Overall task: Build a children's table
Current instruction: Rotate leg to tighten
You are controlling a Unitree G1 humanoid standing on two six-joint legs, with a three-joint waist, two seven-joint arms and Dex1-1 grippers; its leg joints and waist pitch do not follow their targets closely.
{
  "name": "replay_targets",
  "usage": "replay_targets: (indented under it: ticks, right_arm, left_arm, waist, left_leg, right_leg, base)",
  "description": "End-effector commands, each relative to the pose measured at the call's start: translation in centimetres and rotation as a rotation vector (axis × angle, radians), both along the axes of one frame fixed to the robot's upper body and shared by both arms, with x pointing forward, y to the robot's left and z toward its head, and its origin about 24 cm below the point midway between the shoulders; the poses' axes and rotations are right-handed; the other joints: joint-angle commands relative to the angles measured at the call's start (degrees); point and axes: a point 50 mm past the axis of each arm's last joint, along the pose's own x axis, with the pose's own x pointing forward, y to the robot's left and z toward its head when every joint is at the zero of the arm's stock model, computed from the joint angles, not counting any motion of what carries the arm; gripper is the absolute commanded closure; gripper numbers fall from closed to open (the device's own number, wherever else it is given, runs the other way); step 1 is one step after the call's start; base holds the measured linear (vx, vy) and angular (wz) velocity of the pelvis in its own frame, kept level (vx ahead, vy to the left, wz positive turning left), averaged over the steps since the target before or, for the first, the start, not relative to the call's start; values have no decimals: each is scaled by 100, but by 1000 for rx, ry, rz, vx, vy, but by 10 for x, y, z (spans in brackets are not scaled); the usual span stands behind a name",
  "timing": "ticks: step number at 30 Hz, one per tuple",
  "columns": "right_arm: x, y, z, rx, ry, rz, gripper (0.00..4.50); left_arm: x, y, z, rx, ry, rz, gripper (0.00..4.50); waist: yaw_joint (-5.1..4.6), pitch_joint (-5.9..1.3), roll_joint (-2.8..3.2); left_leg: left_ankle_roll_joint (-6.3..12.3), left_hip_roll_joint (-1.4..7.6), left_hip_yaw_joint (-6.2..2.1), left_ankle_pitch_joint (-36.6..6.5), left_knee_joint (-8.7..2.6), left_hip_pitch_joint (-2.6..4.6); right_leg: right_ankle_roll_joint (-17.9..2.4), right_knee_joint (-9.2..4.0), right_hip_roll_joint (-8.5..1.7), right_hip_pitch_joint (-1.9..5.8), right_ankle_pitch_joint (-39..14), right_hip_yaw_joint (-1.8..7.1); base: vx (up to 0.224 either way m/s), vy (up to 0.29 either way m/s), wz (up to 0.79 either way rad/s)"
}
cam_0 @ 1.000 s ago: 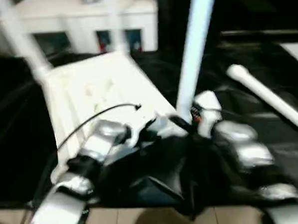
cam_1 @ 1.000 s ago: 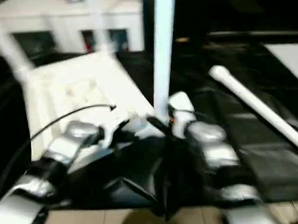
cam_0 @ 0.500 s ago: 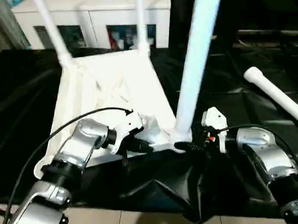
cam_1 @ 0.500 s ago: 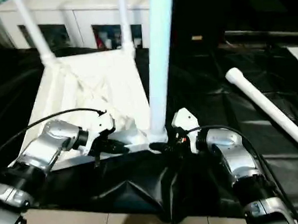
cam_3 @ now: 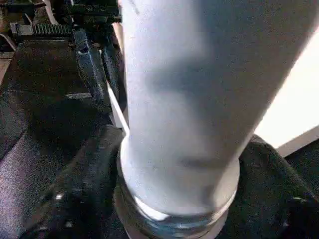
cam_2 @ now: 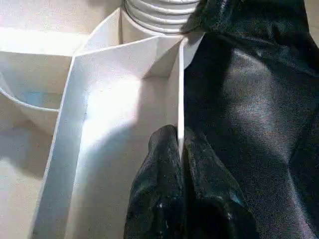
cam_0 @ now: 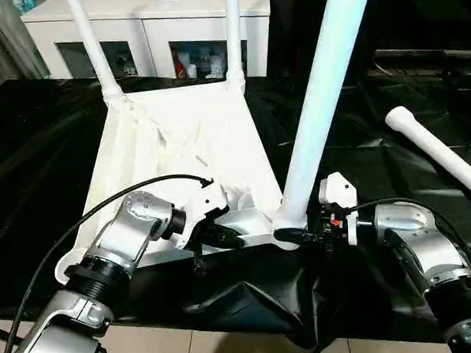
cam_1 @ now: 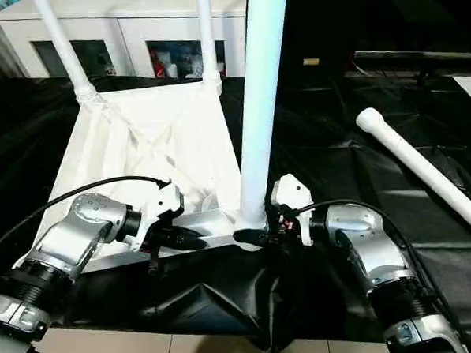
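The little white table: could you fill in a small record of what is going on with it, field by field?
tabletop: upside down on the black cloth, ribbed underside up
legs standing in sockets: three, two far, one near
loose leg: lying on the cloth, to the robot's right
left tool: shut on the tabletop's near rim
right tool: fingers either side of the near leg's base
behind: white cabinet

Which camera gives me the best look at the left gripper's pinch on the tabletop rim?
Left wrist view: the left gripper is shut on the thin rim of the tabletop. The eye views show it from the side; the right wrist view shows it beyond the leg.
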Motion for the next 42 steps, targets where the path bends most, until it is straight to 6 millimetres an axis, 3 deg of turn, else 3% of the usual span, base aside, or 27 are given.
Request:
replay_targets:
  ticks: [1,4,13,17,21,22,26,28,29,33,36,42]
  right_arm:
    - [0,1,3,-6,-7,21,152]
    - [0,2,2,-7,-3,24,174]
    - [-3,4,-2,-2,5,27,180]
    - [3,5,-14,-11,29,-109,180]
    - [13,12,-26,-18,25,-275,180]
    - [16,15,-28,-14,28,-324,180]
    - [32,29,-38,-13,60,-552,180]
    - [36,33,-39,-15,66,-607,180]
    - [44,38,-41,-28,76,-727,180]
    - [52,47,-43,-30,89,-840,180]
    - [58,58,-38,-10,74,-900,180]
    - [59,78,-30,106,102,-788,180]
  left_arm:
    - [-3,-8,7,-44,4,-63,450]
    - [-3,-8,7,-40,1,-62,450]
    - [-2,-7,6,-31,2,-54,450]
    - [6,-8,1,-19,-19,43,450]
    - [16,-15,-3,-7,-46,157,450]
    - [19,-18,-4,-3,-52,188,450]
    - [31,-35,-6,4,-83,340,450]
    - [34,-40,-5,6,-90,378,450]
    - [39,-49,-7,19,-107,442,450]
    - [41,-61,-9,28,-131,499,450]
    - [40,-69,-11,40,-139,487,450]
    - [40,-68,-11,35,-142,455,450]
  waist:
    - [-24,-414,-35]
    - [-21,-414,-33]
    - [-21,-421,-28]
    - [-38,-414,-32]
    - [-87,-386,-23]
    - [-127,-364,-35]
    - [-238,-346,-44]
    - [-254,-339,-45]
    - [-259,-350,-48]
    - [-334,-351,-30]
    - [-363,-368,-49]
    - [-384,-365,-50]
  left_leg:
    - [521,15,79,-1004,-378,47]
    - [523,16,80,-1008,-376,53]
    - [538,10,80,-989,-363,50]
    - [485,-2,77,-980,-363,32]
    - [283,-11,71,-1367,-392,57]
    - [167,-28,58,-1610,-418,61]
    - [62,-67,39,-1809,-422,41]
    - [46,-68,32,-1874,-424,48]
    - [64,-73,33,-1883,-411,65]
    - [97,-82,20,-2027,-411,62]
    - [167,-75,16,-1963,-422,25]
    - [280,-60,27,-1983,-433,18]
  right_leg:
    - [-1468,-241,-59,355,-754,110]
    - [-1474,-240,-58,352,-751,108]
    - [-1502,-228,-56,361,-683,106]
    - [-1480,-231,-57,358,-727,108]
    - [-1308,-299,-62,333,-1337,106]
    - [-1182,-340,-64,338,-1759,93]
    - [-906,-414,-59,321,-2427,67]
    - [-839,-442,-64,307,-2603,58]
    - [-820,-462,-67,295,-2645,54]
    - [-837,-488,-58,274,-2648,25]
    - [-916,-461,-55,291,-2390,22]
    - [-1057,-436,-55,308,-2090,33]
  base:
    - [0,0,0]
    - [0,0,0]
    - [0,0,0]
    - [0,0,0]
    - [0,0,0]
    - [0,0,0]
    - [0,0,0]
    - [0,0,0]
    - [0,0,0]
    - [0,0,0]
    - [0,0,0]
    - [0,0,0]
